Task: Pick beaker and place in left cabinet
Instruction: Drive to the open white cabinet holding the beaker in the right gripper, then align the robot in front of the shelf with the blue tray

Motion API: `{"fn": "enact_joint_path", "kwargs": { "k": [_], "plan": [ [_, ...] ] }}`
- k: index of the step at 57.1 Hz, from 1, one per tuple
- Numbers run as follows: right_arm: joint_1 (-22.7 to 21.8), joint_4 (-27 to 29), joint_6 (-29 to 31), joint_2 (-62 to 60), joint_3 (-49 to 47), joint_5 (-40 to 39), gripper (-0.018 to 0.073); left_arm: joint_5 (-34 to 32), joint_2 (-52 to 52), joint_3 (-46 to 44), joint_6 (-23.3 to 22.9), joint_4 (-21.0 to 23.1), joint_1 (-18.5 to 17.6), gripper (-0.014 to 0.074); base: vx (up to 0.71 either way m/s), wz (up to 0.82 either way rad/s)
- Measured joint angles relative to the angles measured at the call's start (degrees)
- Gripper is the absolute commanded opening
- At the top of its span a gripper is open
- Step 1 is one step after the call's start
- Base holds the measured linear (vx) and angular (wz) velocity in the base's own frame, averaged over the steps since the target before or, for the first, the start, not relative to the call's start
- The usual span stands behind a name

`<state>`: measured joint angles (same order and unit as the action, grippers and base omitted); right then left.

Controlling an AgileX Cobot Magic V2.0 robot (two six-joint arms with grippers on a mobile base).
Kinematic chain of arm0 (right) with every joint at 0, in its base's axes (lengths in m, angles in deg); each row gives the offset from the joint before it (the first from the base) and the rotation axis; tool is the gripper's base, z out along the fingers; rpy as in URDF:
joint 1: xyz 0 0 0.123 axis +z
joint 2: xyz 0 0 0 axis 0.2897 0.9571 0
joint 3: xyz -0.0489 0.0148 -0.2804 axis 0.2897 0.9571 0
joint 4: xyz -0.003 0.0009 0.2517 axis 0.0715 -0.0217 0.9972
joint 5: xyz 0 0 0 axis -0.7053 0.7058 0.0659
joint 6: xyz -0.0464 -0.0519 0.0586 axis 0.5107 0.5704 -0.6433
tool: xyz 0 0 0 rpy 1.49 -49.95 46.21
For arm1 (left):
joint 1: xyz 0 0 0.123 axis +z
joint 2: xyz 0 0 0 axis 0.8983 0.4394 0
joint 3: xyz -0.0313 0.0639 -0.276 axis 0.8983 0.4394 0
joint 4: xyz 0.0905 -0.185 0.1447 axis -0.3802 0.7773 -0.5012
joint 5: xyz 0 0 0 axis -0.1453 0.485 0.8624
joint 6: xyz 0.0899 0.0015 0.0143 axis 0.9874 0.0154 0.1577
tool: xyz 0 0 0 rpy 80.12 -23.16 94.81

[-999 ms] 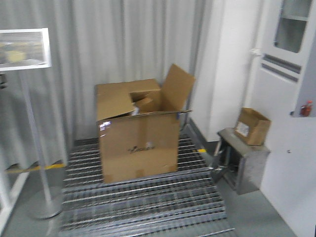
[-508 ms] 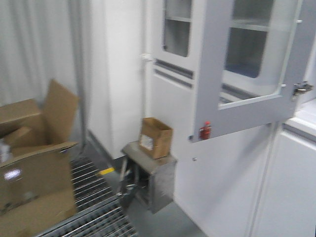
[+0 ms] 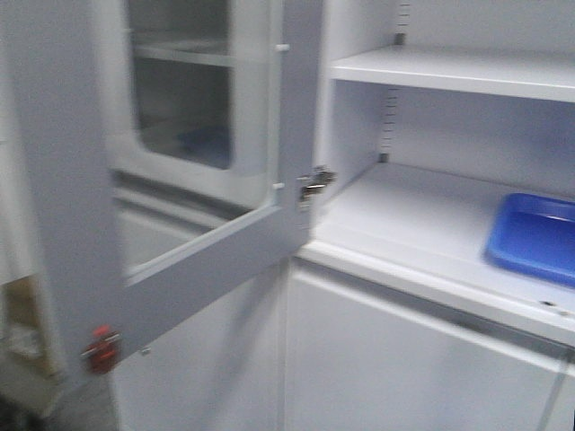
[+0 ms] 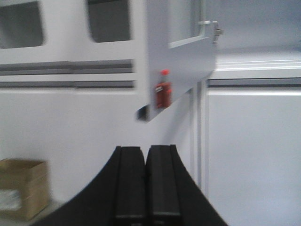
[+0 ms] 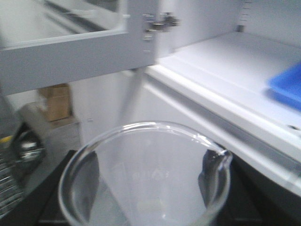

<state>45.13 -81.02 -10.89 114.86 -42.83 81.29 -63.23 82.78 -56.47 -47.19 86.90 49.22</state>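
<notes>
Grips the beaker (image 5: pixel 143 188) in the right gripper (image 5: pixel 149 179), just outside the left cabinet (image 3: pixel 449 117), presses the empty left gripper (image 4: pixel 146 181) fully closed, faces a swung-open glazed door (image 3: pixel 207 251), a pale shelf (image 3: pixel 404 211) bearing a blue tray (image 3: pixel 535 235), a cardboard box (image 4: pixel 21 188) on a low metal stand.
</notes>
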Motion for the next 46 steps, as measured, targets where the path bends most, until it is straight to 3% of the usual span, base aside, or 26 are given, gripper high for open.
{"fn": "enact_joint_path", "kwargs": {
  "k": [22, 46],
  "plan": [
    [0.0, 0.0, 0.0, 0.0, 0.0, 0.0, -0.0004, 0.0, 0.0, 0.0, 0.0, 0.0, 0.0, 0.0001, 0.24, -0.74],
    [0.0, -0.05, 0.0, 0.0, 0.0, 0.0, -0.0004, 0.0, 0.0, 0.0, 0.0, 0.0, 0.0, 0.0001, 0.18, -0.3]
  ]
}}
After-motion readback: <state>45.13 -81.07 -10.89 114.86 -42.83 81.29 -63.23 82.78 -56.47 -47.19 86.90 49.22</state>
